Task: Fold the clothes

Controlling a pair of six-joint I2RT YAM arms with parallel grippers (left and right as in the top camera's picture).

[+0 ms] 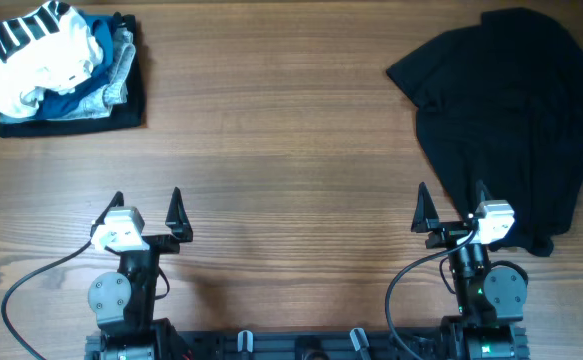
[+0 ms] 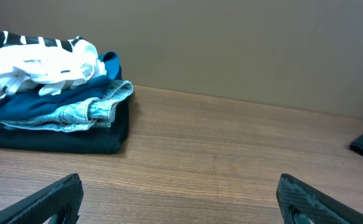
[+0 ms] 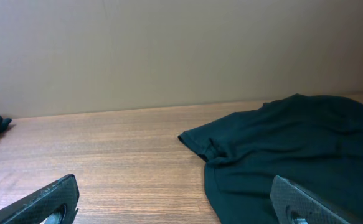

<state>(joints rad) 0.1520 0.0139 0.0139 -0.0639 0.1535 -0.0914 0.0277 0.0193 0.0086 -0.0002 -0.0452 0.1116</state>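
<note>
While plain black clothes (image 1: 506, 110) lie crumpled at right, left hand (image 1: 147, 195), right hand (image 1: 451, 188) both spread wide, gripping nothing.

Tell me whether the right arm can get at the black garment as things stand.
Probably yes. The open right claw sits at the near edge of the black garment with nothing between them; the folded stack lies far off to the left.
</note>
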